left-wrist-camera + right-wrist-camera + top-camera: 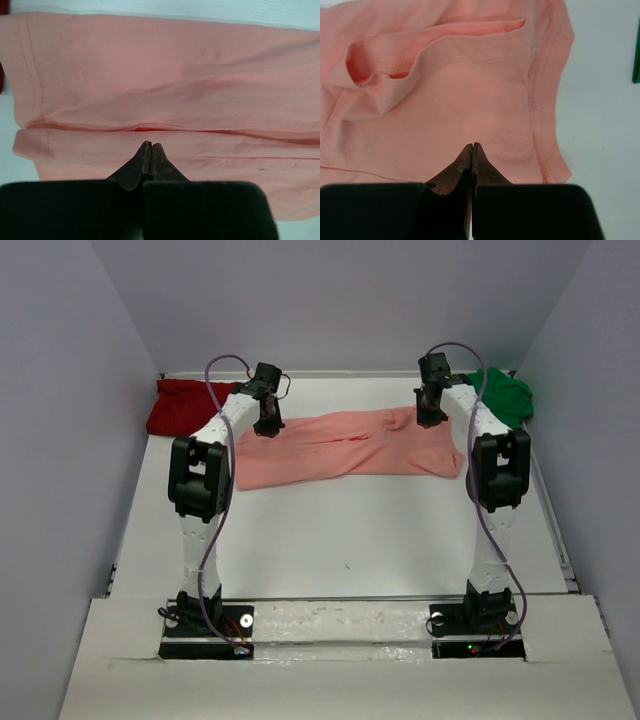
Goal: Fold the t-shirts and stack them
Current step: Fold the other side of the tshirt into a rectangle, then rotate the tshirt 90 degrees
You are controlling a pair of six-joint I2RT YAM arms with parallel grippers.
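The white table [340, 550] is holding the pink t-shirt [350, 445], which is lying flat across the middle. The dark red t-shirt [185, 405] is sitting bunched in the upper left and the green t-shirt [505, 395] in the upper right. My left gripper [266, 425] and right gripper [430, 418] are squeezing their fingers together over the pink one's two ends, and no cloth is caught.

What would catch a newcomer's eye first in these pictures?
The pink shirt, spread wide across the far middle of the table, stands out most. The left gripper and right gripper are both shut, one over each end of it. A red shirt lies bunched in the far left corner and a green shirt in the far right.
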